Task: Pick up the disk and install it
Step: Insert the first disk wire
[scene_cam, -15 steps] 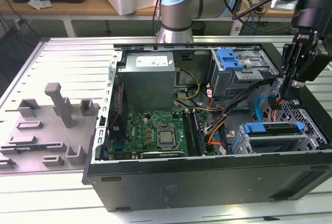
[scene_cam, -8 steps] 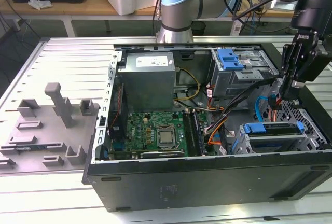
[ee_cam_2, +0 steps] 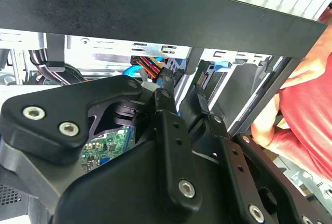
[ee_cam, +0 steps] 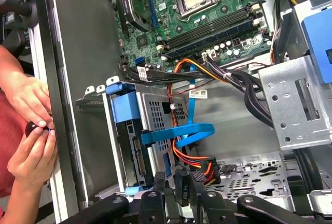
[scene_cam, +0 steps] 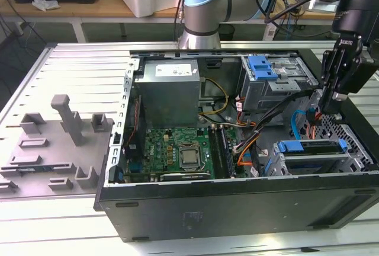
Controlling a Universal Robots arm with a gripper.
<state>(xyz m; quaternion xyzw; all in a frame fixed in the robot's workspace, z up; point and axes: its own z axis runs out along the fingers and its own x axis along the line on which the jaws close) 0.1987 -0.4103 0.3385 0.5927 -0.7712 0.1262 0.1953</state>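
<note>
Gripper (ee_cam: 179, 181) clenched on black pwr plug (ee_cam: 182, 190) beside disk (ee_cam: 129, 130), seated in cage (scene_cam: 308, 165). Prob. cabling step; plug needs squaring to disk's socket (ee_cam: 138, 154).

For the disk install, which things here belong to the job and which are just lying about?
Job: disk, sitting in the lower drive cage; gripper near it.
Lying about: grey fixture blocks; power supply; motherboard; blue bracket on the upper cage; a person's hands.
</note>
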